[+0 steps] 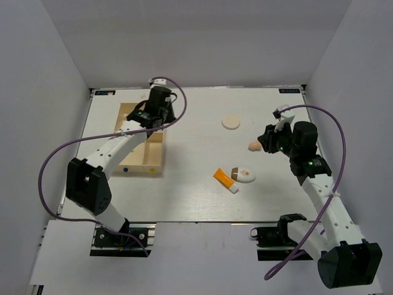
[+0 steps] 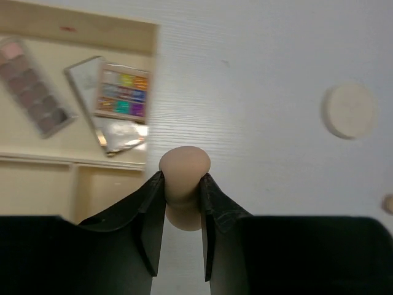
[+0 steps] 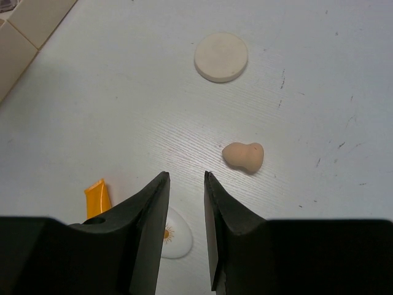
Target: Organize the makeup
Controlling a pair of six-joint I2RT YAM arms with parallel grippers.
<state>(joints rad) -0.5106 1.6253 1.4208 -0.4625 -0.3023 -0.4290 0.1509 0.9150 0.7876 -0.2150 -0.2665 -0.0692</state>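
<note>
Beige foam filled the left gripper (image 2: 183, 177): it was clamped on a sponge (image 2: 184, 167), the rounded top bulging above the black fingers (image 2: 147, 209) and the waist pinched between them. In the left wrist view the sponge sat at lower centre, just right of the pale wooden box (image 2: 80, 29). Inside the box's large compartment, at upper left of that view, lay a long palette (image 2: 34, 86) of dull browns and, beside it, an open palette (image 2: 123, 92) of bright squares. A round white disc (image 2: 350, 110) lay on the desk at the right, well apart from the box.

From the top camera the left gripper (image 1: 153, 114) hung over the upper right part of the box (image 1: 161, 153), at upper left of the white desk (image 1: 196, 203). The disc (image 1: 231, 121) lay near the centre top.

The right gripper (image 3: 184, 178) stood open, nothing between its fingers, desk and part of a white oval showing in the gap beyond them. A second sponge (image 3: 244, 156) lay on its side just up and right of the tips. The disc (image 3: 221, 57) was farther up the frame. An orange tube (image 3: 95, 198) and the white oval (image 3: 172, 236) lay at lower left, partly hidden by the fingers. In the top view the tube (image 1: 225, 180) and oval (image 1: 244, 176) lay side by side below centre, the second sponge (image 1: 252, 145) just left of the right gripper (image 1: 267, 141).
</note>
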